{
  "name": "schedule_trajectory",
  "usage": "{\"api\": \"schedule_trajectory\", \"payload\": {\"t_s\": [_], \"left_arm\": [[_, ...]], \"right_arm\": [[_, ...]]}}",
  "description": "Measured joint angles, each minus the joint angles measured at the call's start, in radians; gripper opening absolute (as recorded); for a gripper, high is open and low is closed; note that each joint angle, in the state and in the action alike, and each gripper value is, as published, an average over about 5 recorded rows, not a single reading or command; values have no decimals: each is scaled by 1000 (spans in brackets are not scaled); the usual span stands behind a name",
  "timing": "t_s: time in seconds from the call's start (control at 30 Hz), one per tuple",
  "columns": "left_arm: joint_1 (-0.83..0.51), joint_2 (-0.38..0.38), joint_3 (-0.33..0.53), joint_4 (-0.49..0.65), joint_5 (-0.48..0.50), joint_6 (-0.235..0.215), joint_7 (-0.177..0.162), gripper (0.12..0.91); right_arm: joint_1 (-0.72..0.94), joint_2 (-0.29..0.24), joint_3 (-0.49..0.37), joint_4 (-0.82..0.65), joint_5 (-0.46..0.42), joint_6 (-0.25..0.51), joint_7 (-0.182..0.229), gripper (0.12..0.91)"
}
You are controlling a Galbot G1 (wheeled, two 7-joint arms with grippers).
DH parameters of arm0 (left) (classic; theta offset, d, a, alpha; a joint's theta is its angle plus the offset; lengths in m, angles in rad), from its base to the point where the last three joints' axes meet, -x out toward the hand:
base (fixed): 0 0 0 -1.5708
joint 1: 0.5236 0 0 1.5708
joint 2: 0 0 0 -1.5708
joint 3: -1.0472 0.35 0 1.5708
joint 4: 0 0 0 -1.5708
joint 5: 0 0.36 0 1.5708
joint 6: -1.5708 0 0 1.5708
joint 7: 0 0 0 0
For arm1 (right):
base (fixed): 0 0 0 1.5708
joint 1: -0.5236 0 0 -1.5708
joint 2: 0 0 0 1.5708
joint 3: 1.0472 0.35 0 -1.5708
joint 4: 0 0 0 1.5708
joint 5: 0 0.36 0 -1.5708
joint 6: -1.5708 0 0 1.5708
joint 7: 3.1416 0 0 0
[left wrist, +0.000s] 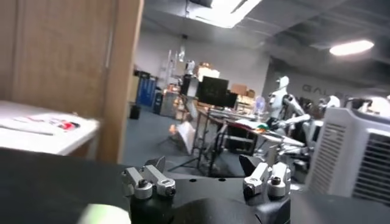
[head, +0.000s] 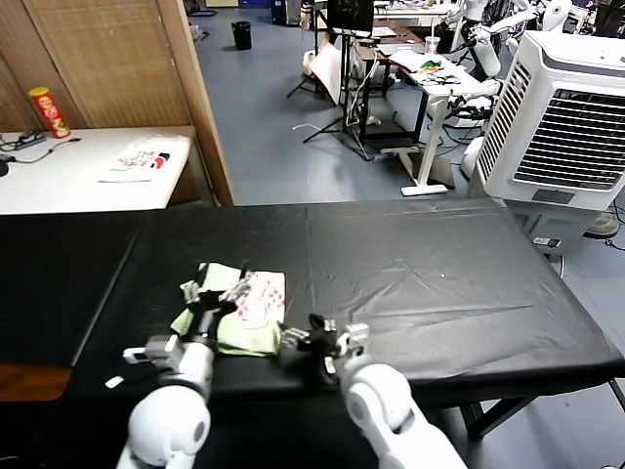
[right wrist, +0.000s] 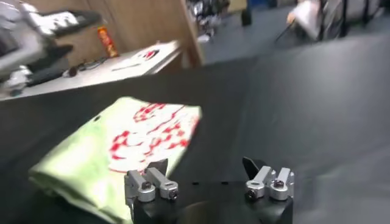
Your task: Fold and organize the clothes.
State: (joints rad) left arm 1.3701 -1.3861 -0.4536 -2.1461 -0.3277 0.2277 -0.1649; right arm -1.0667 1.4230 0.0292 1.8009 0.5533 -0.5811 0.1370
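Head view: the folded light-green shirt (head: pixel 239 311) lies on the black table (head: pixel 420 283), red-speckled patch up. The left gripper (head: pixel 216 293) is above it, jaws wide, holding nothing. The right gripper (head: pixel 325 340) is just beside the shirt's edge, jaws spread too. A red can (head: pixel 48 111) and a white packet (head: pixel 142 159) are on the white side table (head: pixel 68 181); print unreadable.

Left wrist view: fingers (left wrist: pixel 149 181) apart, room beyond.

Right wrist view: fingers (right wrist: pixel 151 182) apart, shirt (right wrist: pixel 116 152) near them.

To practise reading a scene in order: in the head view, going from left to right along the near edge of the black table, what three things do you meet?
Left gripper, open, over the folded shirt → light-green shirt with red-speckled patch → right gripper, open, beside the shirt's right edge.
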Motion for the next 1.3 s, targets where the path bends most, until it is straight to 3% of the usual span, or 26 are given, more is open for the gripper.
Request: {"api": "schedule_trajectory", "payload": {"t_s": [0.2, 0.43, 0.53, 0.67, 0.77, 0.87, 0.97, 1.17, 1.23, 1.3], "left_arm": [[37, 17, -63, -24, -8, -11, -2, 798], [73, 21, -114, -39, -18, -20, -3, 798], [82, 17, -122, -41, -16, -25, -3, 798], [89, 10, -125, -40, -12, -31, -3, 798], [92, 7, -127, -38, -11, -35, -3, 798], [94, 6, -129, -32, -9, -42, -3, 798], [95, 3, -125, -23, -7, -50, -2, 798], [94, -7, -108, -9, 0, -66, 0, 798], [95, -7, -104, -2, -1, -73, 2, 798], [95, -5, -101, 6, -4, -79, 6, 798]], "right_arm": [[57, 38, -32, -81, 11, 4, -3, 630], [75, 43, -41, -107, 5, 19, -15, 264], [74, 40, -39, -106, -25, 43, -44, 162], [65, 24, -22, -87, -88, 51, -76, 145], [54, -5, 8, -57, -176, 10, -56, 145], [37, -55, 59, -27, -314, -34, -41, 145], [15, -119, 119, -4, -409, -42, -57, 145], [-38, -228, 211, 36, -456, -27, -82, 150], [-55, -255, 233, 52, -461, -10, -102, 192], [-69, -282, 252, 66, -464, 18, -131, 285]]}}
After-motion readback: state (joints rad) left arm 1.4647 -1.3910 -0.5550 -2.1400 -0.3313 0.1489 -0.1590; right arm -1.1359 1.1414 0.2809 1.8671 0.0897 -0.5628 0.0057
